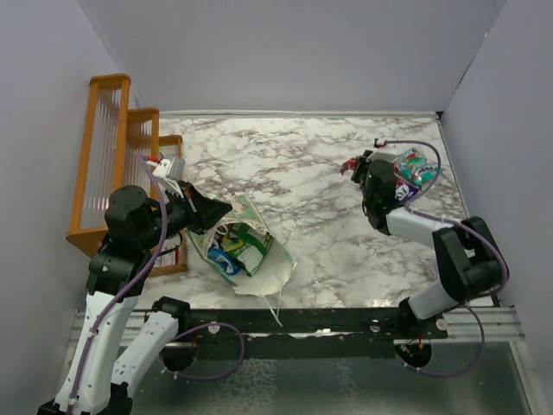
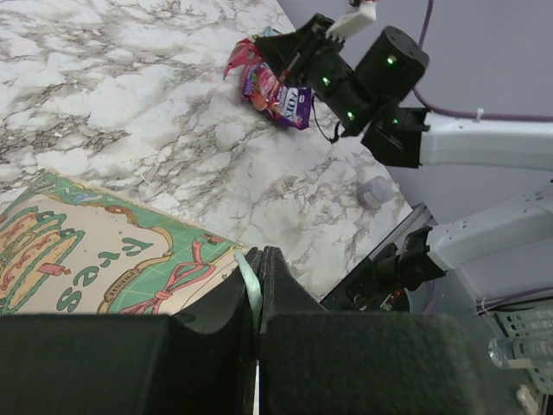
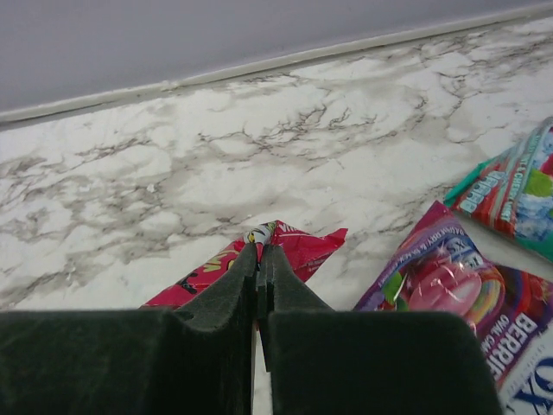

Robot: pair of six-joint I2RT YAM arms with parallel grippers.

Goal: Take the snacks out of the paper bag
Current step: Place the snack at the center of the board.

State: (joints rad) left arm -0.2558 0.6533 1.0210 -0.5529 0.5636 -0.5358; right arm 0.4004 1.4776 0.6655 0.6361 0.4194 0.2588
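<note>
We are working over a marble table [image 1: 328,242], and the paper bag [image 1: 275,275] is standing upright at the near left, with its white inside showing. Some of the snacks [image 1: 233,252] are sitting in its open mouth, blue and green packets among them. Our left gripper [image 1: 220,210] is pressing its jaws fully together on the bag's mint-green rim, on the far left side of the bag. In the left wrist view a thin strip of green paper is showing between the closed fingers [image 2: 278,290], and the cream printed panel is spreading out to the left of them.

At the far right, our right gripper [image 3: 259,255] is clamping its jaws tight on one corner of a red packet [image 3: 298,246]. We cannot tell whether that packet is touching the marble. Just to its right a pink-purple packet [image 3: 441,290] and a teal packet [image 3: 518,194] are lying side by side on the table, well apart from the bag.

An orange rack [image 1: 108,156] is standing along the left wall. A small translucent disc [image 2: 374,192] is lying on the marble on the near side of the right gripper.
</note>
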